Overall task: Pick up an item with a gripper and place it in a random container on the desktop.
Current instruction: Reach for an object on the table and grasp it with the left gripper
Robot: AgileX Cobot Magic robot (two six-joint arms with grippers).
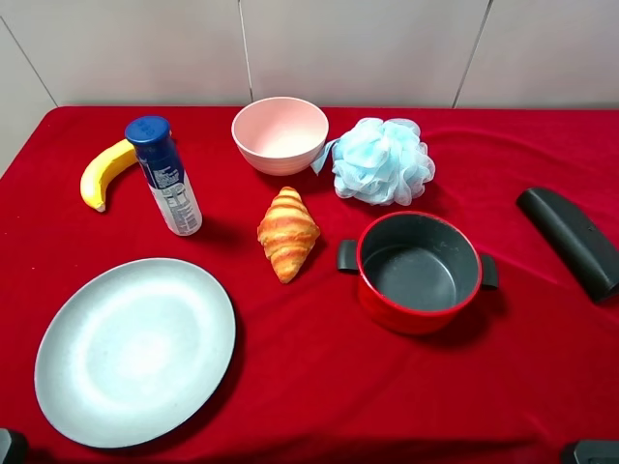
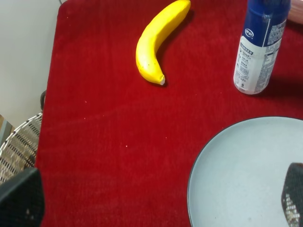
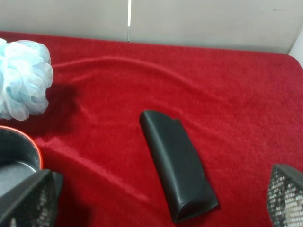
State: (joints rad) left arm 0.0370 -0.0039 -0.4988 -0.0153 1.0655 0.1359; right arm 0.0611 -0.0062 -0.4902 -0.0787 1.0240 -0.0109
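The white spray can (image 1: 166, 182) with a dark blue cap stands upright on the red cloth at the back left; it also shows in the left wrist view (image 2: 259, 49). The red pot (image 1: 418, 273) with a dark grey inside and black handles stands right of centre, empty; its rim shows in the right wrist view (image 3: 16, 151). My left gripper (image 2: 156, 201) is open and empty, high at the front left, over the cloth and plate edge, well short of the can. My right gripper (image 3: 156, 203) is open and empty at the front right, near the black bar.
A yellow banana (image 1: 104, 172) lies left of the can. A pink bowl (image 1: 280, 133) and a blue bath sponge (image 1: 382, 159) sit at the back. A croissant (image 1: 287, 232) lies mid-table. A grey-blue plate (image 1: 135, 350) sits front left. A black bar (image 1: 571, 240) lies far right.
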